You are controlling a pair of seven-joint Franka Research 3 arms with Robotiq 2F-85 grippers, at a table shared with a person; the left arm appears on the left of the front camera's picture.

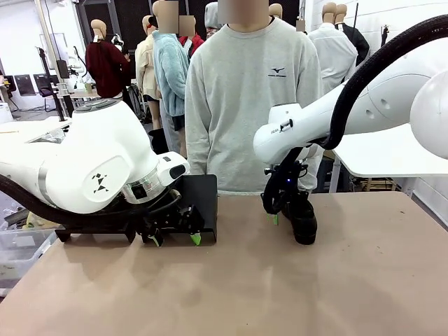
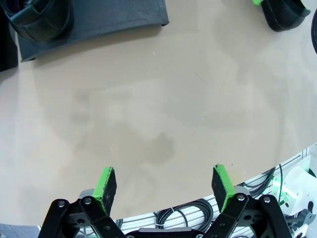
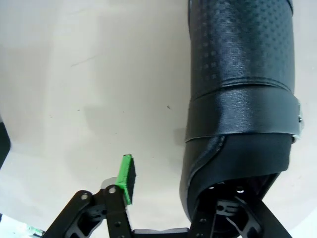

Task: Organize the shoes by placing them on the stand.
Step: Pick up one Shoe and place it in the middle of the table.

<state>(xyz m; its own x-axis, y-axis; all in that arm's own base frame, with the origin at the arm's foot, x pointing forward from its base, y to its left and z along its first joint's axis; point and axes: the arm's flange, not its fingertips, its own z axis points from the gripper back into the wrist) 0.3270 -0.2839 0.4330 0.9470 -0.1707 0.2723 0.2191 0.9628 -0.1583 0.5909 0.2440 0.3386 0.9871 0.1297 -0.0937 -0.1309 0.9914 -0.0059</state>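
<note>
A black shoe point(image 1: 303, 222) stands on the table right of centre. In the right wrist view this shoe point(image 3: 242, 89) is large, toe pointing away. My right gripper point(image 1: 287, 215) straddles its side wall. One green-padded finger point(image 3: 127, 178) stands outside with a gap to the shoe, and the other finger is hidden inside the opening. The black stand point(image 1: 204, 197) sits at the left, with my left gripper point(image 1: 173, 238) low in front of it, open and empty. In the left wrist view, another shoe point(image 2: 39, 20) rests on the stand point(image 2: 124, 17), beyond my left gripper point(image 2: 166, 186).
A person in a grey sweatshirt point(image 1: 241, 105) stands at the far side of the table, between the stand and the shoe. The bare tan table top point(image 1: 231, 294) stretches toward the near edge. The right arm's shoe point(image 2: 285, 15) shows in the left wrist view's top right.
</note>
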